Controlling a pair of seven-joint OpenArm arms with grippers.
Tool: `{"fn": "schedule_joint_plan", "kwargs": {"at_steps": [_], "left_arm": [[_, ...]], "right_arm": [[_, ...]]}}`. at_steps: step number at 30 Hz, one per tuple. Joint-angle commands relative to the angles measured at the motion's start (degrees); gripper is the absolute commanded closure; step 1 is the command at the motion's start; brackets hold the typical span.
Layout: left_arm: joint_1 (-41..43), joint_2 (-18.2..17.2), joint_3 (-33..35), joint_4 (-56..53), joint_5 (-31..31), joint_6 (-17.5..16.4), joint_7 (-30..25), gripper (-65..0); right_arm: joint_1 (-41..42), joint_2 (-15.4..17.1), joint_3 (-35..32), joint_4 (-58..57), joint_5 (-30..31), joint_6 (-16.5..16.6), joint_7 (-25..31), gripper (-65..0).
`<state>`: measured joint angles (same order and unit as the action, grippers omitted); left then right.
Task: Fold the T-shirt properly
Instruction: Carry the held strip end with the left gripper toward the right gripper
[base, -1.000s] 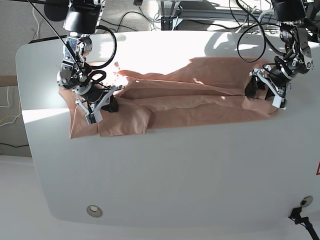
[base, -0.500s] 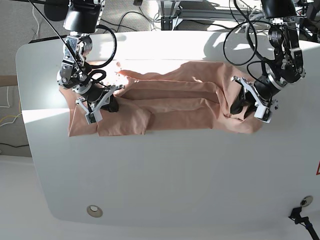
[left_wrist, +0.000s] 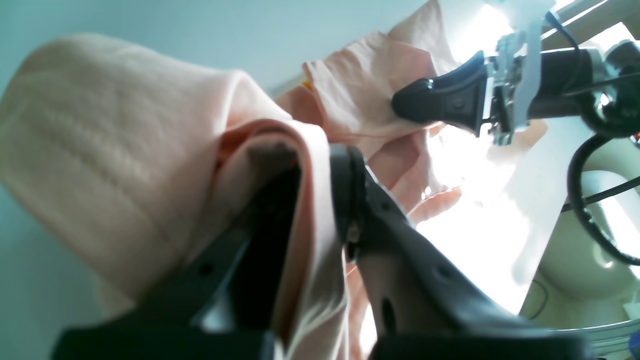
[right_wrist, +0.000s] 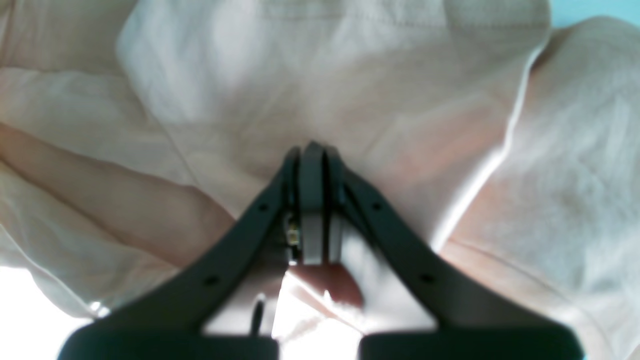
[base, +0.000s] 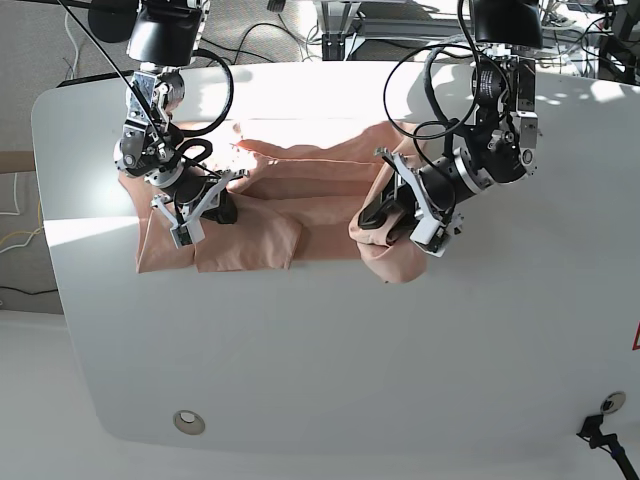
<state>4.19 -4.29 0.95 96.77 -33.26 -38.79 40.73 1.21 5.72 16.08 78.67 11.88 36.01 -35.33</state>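
Left gripper is clamped on a T-shirt fold at one end of the garment. Right gripper is closed, pressing the T-shirt's opposite end.

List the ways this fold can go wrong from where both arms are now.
1. The left gripper is shut on only a thin bunched edge of the T-shirt; the cloth may slip from the jaws mid-fold.
2. The carried end hangs in a crumpled lump, so it may land wrinkled rather than flat.
3. The right gripper is shut and pressing the other end; if its hold gives, the whole shirt may drag across the table.
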Motion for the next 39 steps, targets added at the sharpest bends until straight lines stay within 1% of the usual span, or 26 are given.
{"fn": "schedule_joint_plan", "kwargs": {"at_steps": [1, 3, 10, 11, 12, 15, 17, 18, 20, 21, 24, 25, 30, 34, 35, 36, 37, 39], "left_arm": [[-0.4, 0.6, 0.2, 1.0, -1.3, 1.1, -1.3, 0.0], [-0.5, 1.1, 1.0, 0.3, -1.3, 1.3, -1.3, 0.0], [-2.9, 0.6, 6.0, -2.7, -1.5, 0.9, -1.3, 0.0], [-2.9, 0.6, 6.7, -2.7, -1.5, 0.9, -1.3, -3.7], [-2.9, 0.6, 7.4, -2.7, -1.5, 1.1, -1.3, -12.0], [-2.9, 1.0, 8.2, -2.3, -1.6, 1.2, -1.2, -36.2], [-3.1, 1.1, 8.3, -2.3, -1.7, 1.2, -0.4, -45.7], [-3.7, 1.6, 8.3, -2.1, -1.8, 0.9, 0.6, -47.1], [-4.5, 2.6, 8.5, 0.1, -1.9, 0.4, 2.8, -47.1], [-4.8, 2.6, 9.6, 1.6, -2.0, -0.9, 3.9, -47.1], [-5.0, 2.1, 11.2, 5.6, -1.8, -1.2, 4.7, -47.1], [-5.0, 1.2, 11.0, 6.4, -1.3, -1.2, 4.7, -47.1], [-4.8, -6.0, 7.4, 7.1, 3.7, -1.2, 4.0, -47.1], [-3.4, -11.5, 6.2, 7.0, 6.2, -1.2, -0.8, -46.8], [-3.1, -11.9, 6.0, 6.8, 7.8, -1.2, -1.7, -44.7], [-2.9, -12.1, 6.0, 6.7, 9.8, -1.2, -1.9, -40.3], [-2.9, -12.0, 6.0, 6.5, 12.1, -1.2, -1.9, -34.1], [-2.9, -11.7, 6.0, 5.3, 14.8, -1.2, -1.9, -19.3]], "right_arm": [[0.1, 0.3, 0.0, 0.2, -1.8, -0.3, -2.4, 0.0], [0.1, 0.3, 0.0, 0.2, -1.8, -0.3, -2.4, 0.0], [0.1, 0.3, 0.0, 0.2, -1.8, -0.3, -2.4, 0.0], [0.1, 0.0, 0.0, 0.2, -1.8, -0.3, -2.4, 0.0], [0.1, -0.7, 0.1, 0.2, -1.8, -0.3, -2.4, 0.0], [0.1, -1.1, 0.1, 0.2, -1.8, -0.3, -2.4, 0.0], [0.1, -1.2, 0.0, 0.2, -1.8, -0.3, -2.4, 0.0], [0.1, -1.2, 0.0, 0.2, -1.8, -0.3, -2.4, 0.0], [0.1, -1.2, 0.0, 0.2, -1.8, -0.3, -2.4, 0.0], [0.1, -1.3, 0.0, 0.2, -1.8, -0.3, -2.4, 0.0], [0.1, -1.3, 0.0, 0.2, -1.8, -0.3, -2.4, 0.0], [0.1, -1.3, 0.0, 0.2, -1.8, -0.3, -2.4, 0.0], [0.1, -1.3, 0.0, 0.2, -1.8, -0.3, -2.4, 0.0], [0.1, -1.3, 0.0, 0.2, -1.8, -0.3, -2.4, 0.0], [0.1, -1.4, 0.0, 0.2, -1.8, -0.3, -2.4, 0.0], [0.1, -1.5, 0.0, 0.2, -1.8, -0.3, -2.4, 0.0], [0.1, -2.0, 0.0, 0.2, -1.8, -0.3, -2.4, 0.0], [0.1, -2.2, 0.0, 0.2, -1.8, -0.3, -2.4, 0.0]]}}
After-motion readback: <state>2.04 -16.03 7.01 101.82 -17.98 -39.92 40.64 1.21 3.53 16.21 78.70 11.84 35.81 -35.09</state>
